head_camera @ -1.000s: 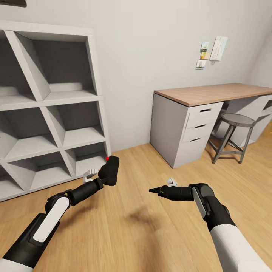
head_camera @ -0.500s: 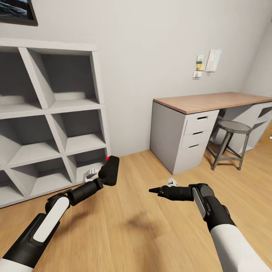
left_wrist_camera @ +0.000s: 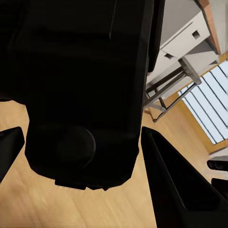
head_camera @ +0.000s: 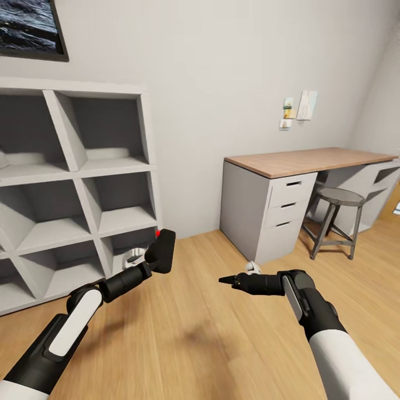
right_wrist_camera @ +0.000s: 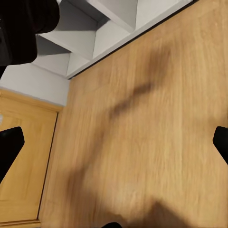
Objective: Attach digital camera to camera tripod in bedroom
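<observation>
The digital camera [head_camera: 162, 249], small and black with a red spot at its top corner, is held up in front of the white cube shelf [head_camera: 145, 166]. My left gripper [head_camera: 156, 256] is shut on it. In the left wrist view the camera's black body [left_wrist_camera: 85, 85] sits between the two dark fingers [left_wrist_camera: 171, 185]. My right gripper [head_camera: 225, 280] hangs over the light wood floor [head_camera: 194, 344], pointing left. In the right wrist view the right gripper [right_wrist_camera: 114, 142] is open, with bare floor between its tips. The camera tripod is out of view.
A grey desk with a wooden top [head_camera: 300, 161] and drawers stands at the right against the pale wall, with a round stool [head_camera: 336, 195] under it. A dark framed picture [head_camera: 28, 28] hangs above the shelf. A slatted window [left_wrist_camera: 209, 109] lies past the stool.
The whole head view has tilted upward: shelf, desk and stool sit lower in the picture and the framed picture has come into sight. Both arms and the held camera keep their pose.
</observation>
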Motion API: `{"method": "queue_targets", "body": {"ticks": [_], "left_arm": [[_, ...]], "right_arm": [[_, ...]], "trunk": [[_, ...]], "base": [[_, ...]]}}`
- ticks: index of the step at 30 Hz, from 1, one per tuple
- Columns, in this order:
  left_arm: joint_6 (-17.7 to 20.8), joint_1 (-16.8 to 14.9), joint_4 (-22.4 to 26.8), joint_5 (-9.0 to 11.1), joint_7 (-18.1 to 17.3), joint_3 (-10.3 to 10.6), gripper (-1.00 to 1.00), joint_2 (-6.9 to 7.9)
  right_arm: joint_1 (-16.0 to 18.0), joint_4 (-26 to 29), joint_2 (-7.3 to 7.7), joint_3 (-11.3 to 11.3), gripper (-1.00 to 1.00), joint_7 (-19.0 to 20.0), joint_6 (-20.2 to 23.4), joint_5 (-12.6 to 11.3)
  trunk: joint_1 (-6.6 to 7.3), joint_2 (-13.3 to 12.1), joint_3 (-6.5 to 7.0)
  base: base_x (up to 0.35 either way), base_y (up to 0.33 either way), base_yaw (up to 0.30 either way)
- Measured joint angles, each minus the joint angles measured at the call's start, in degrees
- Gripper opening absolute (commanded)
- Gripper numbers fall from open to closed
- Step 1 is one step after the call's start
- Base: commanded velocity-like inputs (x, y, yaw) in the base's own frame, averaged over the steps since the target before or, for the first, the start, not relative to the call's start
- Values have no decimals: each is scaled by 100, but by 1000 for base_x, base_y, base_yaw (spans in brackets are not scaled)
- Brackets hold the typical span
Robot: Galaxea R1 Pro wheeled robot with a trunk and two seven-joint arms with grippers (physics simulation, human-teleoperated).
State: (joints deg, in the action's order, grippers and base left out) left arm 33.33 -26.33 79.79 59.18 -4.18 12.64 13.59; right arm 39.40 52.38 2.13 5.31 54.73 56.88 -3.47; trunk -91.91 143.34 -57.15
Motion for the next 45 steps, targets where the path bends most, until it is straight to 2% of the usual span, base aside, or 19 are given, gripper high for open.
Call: {"method": "queue_targets", "body": {"ticks": [9, 19, 21, 23, 24, 25, 26, 27, 28, 29, 30, 36, 45], "left_arm": [[0, 0, 0, 1, 0, 0, -100, 0], [2, 0, 14, -3, -58, 3, -100, 2], [4, 0, 33, 2, -238, 20, -100, 5], [3, 0, 44, 0, -638, 38, -100, 11], [5, 0, 46, 5, -1018, 47, -100, 16], [0, 0, 43, -36, -1240, 50, -100, 20], [0, 0, 28, -36, -1693, 55, -100, 29], [-10, 0, 15, -77, -1927, 55, -100, 36], [-13, 0, -23, -80, -2347, 58, -100, 45], [-25, 1, -50, -115, -2543, 57, -100, 50], [-25, 1, -231, -154, -3146, 59, -100, 65], [-37, 1, -403, -191, -3451, 56, -100, 70], [-36, 1, -434, -185, -3490, 49, -100, 69]], "right_arm": [[-2, 0, -2, 0, 100, 3, 0, 0], [-3, -4, -2, 0, 100, -1, 0, -2], [-4, -6, -2, 0, 100, 0, 0, -2], [-5, -8, -2, 0, 100, 1, 0, -1], [-5, -8, 1, 0, 100, 2, 1, 0], [-5, -8, 2, 0, 100, 2, 3, 0], [-2, -8, 4, 0, 100, 3, 5, 0], [-2, -8, 4, 0, 100, 3, 5, 0], [-3, -9, 5, 0, 100, 3, 6, 1], [-4, -9, 5, 0, 100, 3, 7, 1], [0, -7, 6, 0, 100, 3, 8, 1], [-1, -9, 0, 0, 100, -1, 6, -3], [-1, -9, -2, 0, 100, -5, 3, -5]], "trunk": [[23, -12, 200], [242, -412, 379], [286, -492, 415], [330, -573, 451], [352, -613, 469], [374, -653, 487], [396, -693, 505], [418, -733, 523], [440, -773, 541], [462, -813, 559], [484, -854, 577], [615, -1094, 685], [813, -1455, 846]], "base": [[0, 0, 0], [0, 0, 0], [0, 0, 0], [0, 0, 0], [0, 0, 0], [0, 0, 0], [0, 0, 0], [0, 0, 0], [0, 0, 0], [0, 0, 0], [0, 0, 0], [0, 0, 0], [0, 0, 0]]}}
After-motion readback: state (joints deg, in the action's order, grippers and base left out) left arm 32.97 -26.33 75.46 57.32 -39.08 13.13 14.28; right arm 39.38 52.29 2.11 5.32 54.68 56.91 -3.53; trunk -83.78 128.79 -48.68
